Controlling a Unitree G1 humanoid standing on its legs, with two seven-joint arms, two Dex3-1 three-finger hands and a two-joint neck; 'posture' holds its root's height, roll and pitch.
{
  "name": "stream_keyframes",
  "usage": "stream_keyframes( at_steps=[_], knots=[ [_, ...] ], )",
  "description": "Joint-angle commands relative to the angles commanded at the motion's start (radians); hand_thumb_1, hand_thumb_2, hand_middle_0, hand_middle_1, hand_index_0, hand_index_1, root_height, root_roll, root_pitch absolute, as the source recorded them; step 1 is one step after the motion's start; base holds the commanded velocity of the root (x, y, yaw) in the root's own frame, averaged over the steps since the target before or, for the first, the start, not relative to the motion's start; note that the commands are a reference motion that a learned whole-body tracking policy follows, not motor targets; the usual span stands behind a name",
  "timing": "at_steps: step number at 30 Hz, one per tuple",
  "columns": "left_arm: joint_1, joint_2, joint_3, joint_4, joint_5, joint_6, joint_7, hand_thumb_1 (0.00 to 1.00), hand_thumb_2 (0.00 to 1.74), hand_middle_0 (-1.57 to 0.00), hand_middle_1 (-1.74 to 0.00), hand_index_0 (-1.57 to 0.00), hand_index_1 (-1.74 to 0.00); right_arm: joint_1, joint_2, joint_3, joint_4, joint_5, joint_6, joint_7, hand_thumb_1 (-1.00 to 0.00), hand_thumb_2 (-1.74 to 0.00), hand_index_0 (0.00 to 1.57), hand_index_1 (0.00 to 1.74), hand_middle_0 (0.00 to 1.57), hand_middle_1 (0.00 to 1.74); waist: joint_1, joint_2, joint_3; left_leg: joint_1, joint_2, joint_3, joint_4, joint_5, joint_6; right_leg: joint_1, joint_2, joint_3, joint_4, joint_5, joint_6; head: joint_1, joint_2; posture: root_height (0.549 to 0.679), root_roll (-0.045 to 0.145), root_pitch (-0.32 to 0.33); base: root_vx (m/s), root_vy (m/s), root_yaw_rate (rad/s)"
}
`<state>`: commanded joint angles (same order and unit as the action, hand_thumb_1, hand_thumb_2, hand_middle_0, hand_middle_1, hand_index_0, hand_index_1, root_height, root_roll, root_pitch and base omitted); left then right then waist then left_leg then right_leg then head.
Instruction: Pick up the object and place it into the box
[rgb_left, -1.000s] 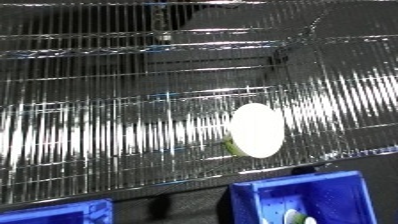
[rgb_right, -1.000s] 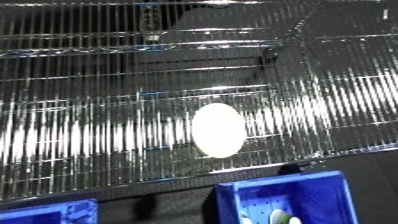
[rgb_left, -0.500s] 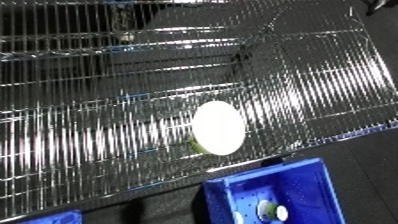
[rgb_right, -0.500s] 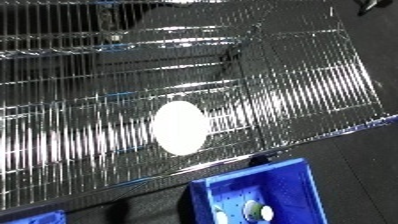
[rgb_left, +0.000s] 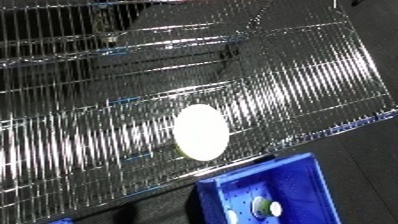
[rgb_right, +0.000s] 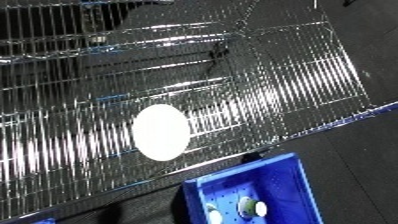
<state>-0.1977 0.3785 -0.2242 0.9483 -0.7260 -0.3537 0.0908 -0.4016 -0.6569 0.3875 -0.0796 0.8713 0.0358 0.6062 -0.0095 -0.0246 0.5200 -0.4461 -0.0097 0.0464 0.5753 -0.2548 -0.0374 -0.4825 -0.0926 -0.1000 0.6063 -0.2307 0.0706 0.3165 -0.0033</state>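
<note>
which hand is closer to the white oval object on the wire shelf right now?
Neither can be called: no hand shows in either eye view. The white oval object lies alone on the wire shelf, with the blue bin just below the shelf's front edge.

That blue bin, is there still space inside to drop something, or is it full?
Mostly free. The blue bin holds only a couple of small items near its lower edge; the floor above them, toward the wire shelf, is bare. The white oval object lies on that shelf.
</note>
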Motion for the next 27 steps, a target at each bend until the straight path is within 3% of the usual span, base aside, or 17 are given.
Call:
stream_keyframes(
  at_steps=[7,13,16,27],
  knots=[
    [-0.003,-0.019,0.019,0.004,0.021,0.009,0.008,0.00,0.00,0.00,0.00,0.00,0.00,-0.012,0.054,-0.141,-0.130,0.062,-0.145,-0.090,0.00,0.00,0.00,0.00,0.00,0.00,-0.013,0.002,0.000,-0.009,-0.001,0.005,0.012,-0.010,0.0052,-0.007,0.0015,0.001,0.009,-0.002,0.0008,-0.019,-0.006,0.649,0.043,0.103,0.005,0.012,-0.015],
    [0.002,-0.035,0.034,-0.001,0.044,0.013,0.010,0.00,0.00,0.00,0.00,0.00,0.00,-0.030,0.101,-0.261,-0.161,0.041,-0.299,-0.196,0.00,0.00,0.00,0.00,0.00,0.00,-0.017,0.009,0.000,-0.011,-0.001,0.009,0.016,-0.016,0.0106,-0.007,0.0000,-0.005,0.014,-0.004,-0.0016,-0.017,-0.016,0.649,0.043,0.105,0.002,0.002,-0.005],
    [0.006,-0.041,0.039,-0.006,0.053,0.018,0.011,0.00,0.00,0.00,0.00,0.00,0.00,-0.035,0.123,-0.312,-0.155,0.017,-0.351,-0.254,0.00,0.00,0.00,0.00,0.00,0.00,-0.017,0.013,0.000,-0.013,-0.002,0.010,0.024,-0.021,0.0128,-0.008,-0.0021,-0.008,0.021,-0.005,-0.0041,-0.020,-0.021,0.649,0.044,0.104,0.013,-0.007,0.008],
    [0.025,-0.038,0.017,-0.029,0.069,0.049,0.034,0.00,0.00,0.00,0.00,0.00,0.00,-0.083,0.104,-0.315,0.058,-0.055,-0.386,-0.470,0.00,0.00,0.00,0.00,0.00,0.00,0.005,0.028,0.000,-0.022,-0.008,0.004,0.045,-0.024,0.0197,-0.009,-0.0038,-0.015,0.035,-0.011,-0.0158,0.005,-0.045,0.648,0.047,0.097,0.018,-0.017,0.010]
  ],
)
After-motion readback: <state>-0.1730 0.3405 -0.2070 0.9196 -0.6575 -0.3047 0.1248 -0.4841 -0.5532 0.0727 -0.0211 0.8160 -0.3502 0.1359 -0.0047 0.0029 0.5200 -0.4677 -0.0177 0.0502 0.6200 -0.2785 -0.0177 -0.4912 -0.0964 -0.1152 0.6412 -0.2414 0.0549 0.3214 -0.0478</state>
